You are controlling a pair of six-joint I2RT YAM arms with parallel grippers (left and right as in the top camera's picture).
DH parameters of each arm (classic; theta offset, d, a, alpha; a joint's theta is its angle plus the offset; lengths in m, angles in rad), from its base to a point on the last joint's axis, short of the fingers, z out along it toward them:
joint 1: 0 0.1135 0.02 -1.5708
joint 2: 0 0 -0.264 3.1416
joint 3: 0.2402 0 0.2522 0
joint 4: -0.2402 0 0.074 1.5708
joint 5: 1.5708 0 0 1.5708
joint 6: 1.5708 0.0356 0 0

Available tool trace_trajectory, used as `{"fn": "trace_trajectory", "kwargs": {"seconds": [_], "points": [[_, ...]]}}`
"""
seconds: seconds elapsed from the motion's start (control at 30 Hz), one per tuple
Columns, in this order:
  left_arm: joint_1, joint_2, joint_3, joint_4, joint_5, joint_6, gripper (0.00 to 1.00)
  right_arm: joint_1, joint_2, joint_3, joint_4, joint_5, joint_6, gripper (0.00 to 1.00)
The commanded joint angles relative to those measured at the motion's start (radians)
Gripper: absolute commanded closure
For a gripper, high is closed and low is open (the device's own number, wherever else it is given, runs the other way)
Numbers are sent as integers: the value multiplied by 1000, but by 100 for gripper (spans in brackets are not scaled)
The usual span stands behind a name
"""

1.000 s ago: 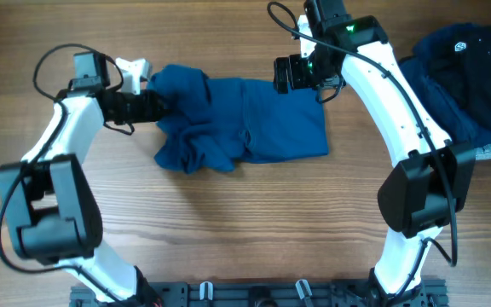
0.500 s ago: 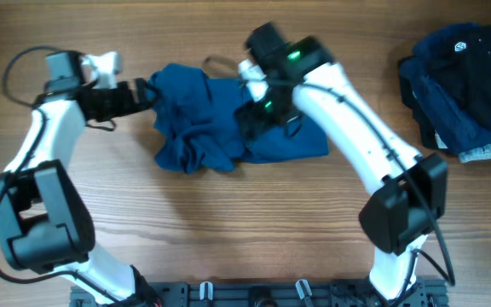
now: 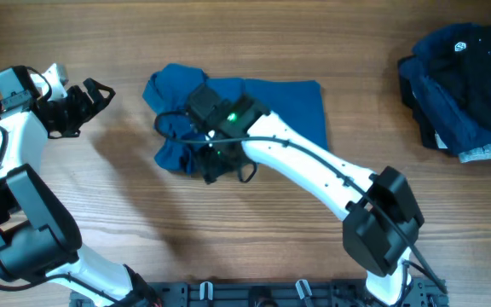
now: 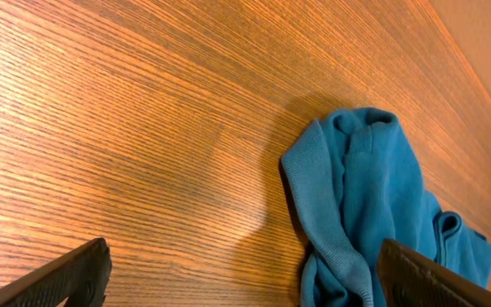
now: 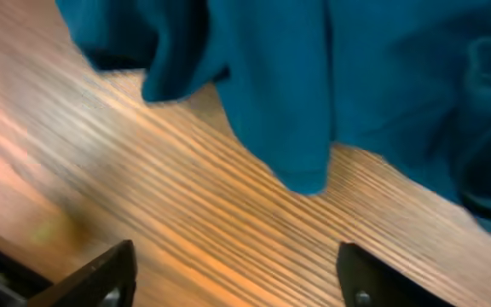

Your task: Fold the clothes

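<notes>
Though partly flat, shirt (image 3: 288, 107) on table (image 3: 228, 243).

Left arm (image 3: 7, 141): white rounded shell links, with bulky black housings at the joints. A small white block sits by the wrist.
Right arm (image 3: 305, 166): same white-and-black build. A green status light (image 3: 231, 114) is lit on the wrist block, and thin black cable loops (image 3: 247, 173) hang beside it.
Left claw (image 4: 254, 277), right claw (image 5: 237, 281): matte black, flat-edged fingers. One screw head (image 5: 361, 298) shows on a right finger.
Black base rail (image 3: 254, 294).

Medium-blue shirt (image 3: 288, 107), brown wood-grain table (image 3: 228, 34), navy garment pile (image 3: 467, 85)
</notes>
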Motion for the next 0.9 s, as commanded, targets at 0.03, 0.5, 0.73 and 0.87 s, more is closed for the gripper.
{"fn": "trace_trajectory", "kwargs": {"seconds": [0.03,0.5,0.73,0.87], "points": [[5,-10,12,-13,0,-11,0,-5,-14,-13,55,-1,266,16],[5,-10,12,-28,-40,-8,0,-38,161,-14,99,-16,298,35],[5,-10,12,-32,-40,-8,0,-39,156,-13,150,-104,192,96],[5,-10,12,-32,-40,-8,0,-42,61,-10,122,-148,125,96]]}}
